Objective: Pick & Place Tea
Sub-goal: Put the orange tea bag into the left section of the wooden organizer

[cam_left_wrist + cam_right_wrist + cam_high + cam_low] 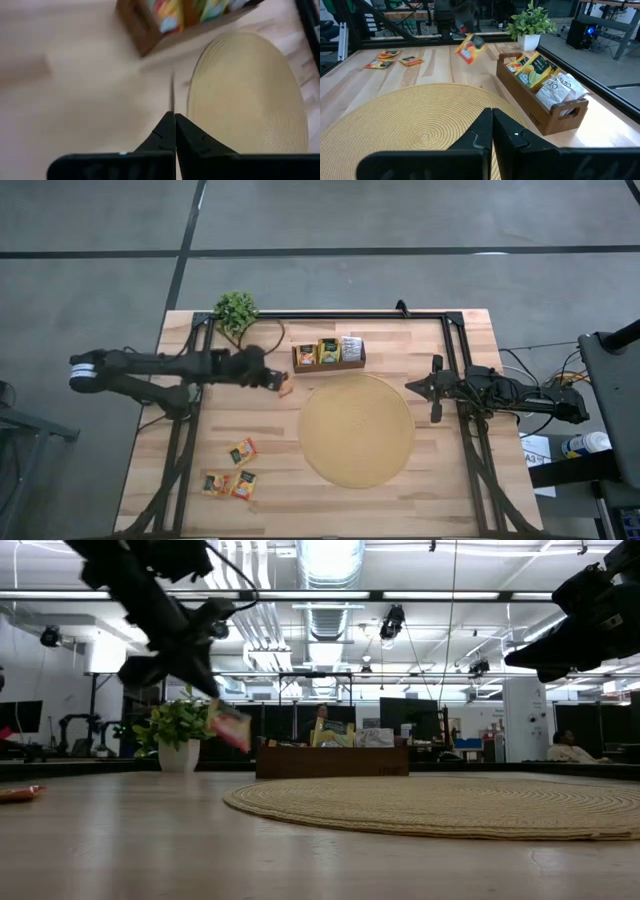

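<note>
The left tool (277,381) pinches one orange tea sachet (286,388) by its top edge, up in the air just beside the wooden tray (327,364). It looks light, thin and bendy. The right tool (420,387) waits closed, holding nothing.

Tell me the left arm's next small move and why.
Probably carry the sachet a little further toward the tray and over a slot. The left gripper holds it in shut jaws above the table, just short of the tray's near end. The right gripper waits shut beside the mat.
</note>
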